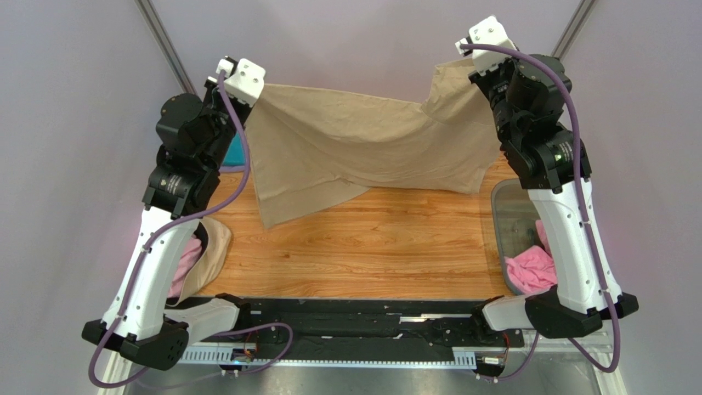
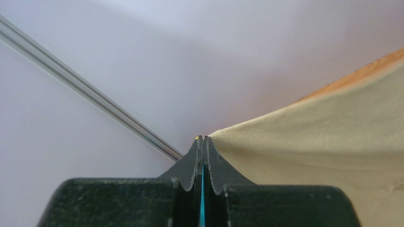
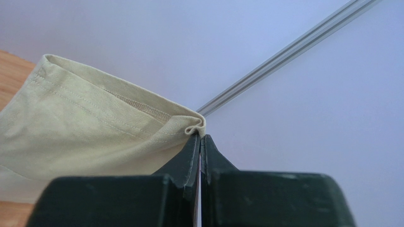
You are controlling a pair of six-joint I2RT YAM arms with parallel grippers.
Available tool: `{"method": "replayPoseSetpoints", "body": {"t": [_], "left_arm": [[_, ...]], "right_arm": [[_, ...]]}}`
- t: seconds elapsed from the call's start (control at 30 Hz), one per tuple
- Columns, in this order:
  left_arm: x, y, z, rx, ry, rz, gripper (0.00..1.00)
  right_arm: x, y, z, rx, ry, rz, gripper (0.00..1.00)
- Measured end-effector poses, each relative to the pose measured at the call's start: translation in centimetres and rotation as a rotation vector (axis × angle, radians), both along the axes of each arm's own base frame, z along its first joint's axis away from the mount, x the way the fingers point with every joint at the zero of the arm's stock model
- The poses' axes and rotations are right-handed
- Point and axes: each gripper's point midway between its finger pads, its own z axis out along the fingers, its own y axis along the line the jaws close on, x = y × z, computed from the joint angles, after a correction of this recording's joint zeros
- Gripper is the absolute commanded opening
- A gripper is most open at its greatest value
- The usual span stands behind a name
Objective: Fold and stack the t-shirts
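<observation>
Tan-beige t-shirt (image 1: 362,148) is up in the air along the far edge of the worktop (image 1: 371,247), strung between both arms like a sheet on a clothesline. Left gripper (image 2: 203,138) is clamped right down with the fingers pressed together, and it has a pinch of the shirt's edge at the far left corner; in the left wrist view the fabric runs off to the right from the tips, pulled fairly taut. Right gripper (image 3: 200,135) is closed just as tight on a stitched hem near the far right corner, with a little roll of cloth bunched at the tips and the rest hanging off to the left. From the overhead cam the shirt sags in the middle, and its lower part drapes down onto the wood, with one corner lying out toward the left side of the worktop. A pink t-shirt (image 1: 531,271) is crumpled inside the clear plastic tub (image 1: 497,216) at the right edge, partly behind the right arm. At the left edge, under the left arm, there's more pink cloth (image 1: 188,257) with a tan piece of fabric (image 1: 216,245) curled around it, can't tell what those are. A bit of teal fabric (image 1: 236,152) peeks out behind the left arm.
</observation>
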Motion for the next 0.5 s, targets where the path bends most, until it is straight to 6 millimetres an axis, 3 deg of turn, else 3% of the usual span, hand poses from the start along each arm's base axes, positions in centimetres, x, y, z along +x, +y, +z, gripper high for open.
{"method": "replayPoseSetpoints", "body": {"t": [0.13,0.27,0.5], "left_arm": [[-1.0,0.8,1.9,-0.019,-0.040,0.026,0.00],[-3.6,1.8,3.3,-0.037,-0.076,0.030,0.00],[-9.4,3.8,5.0,-0.058,-0.160,0.021,0.00]], "right_arm": [[-0.9,-0.8,2.2,-0.015,-0.062,-0.018,0.00],[-2.7,-1.7,5.1,0.008,-0.126,-0.029,0.00],[-10.4,-4.7,9.8,0.032,-0.258,-0.026,0.00]]}}
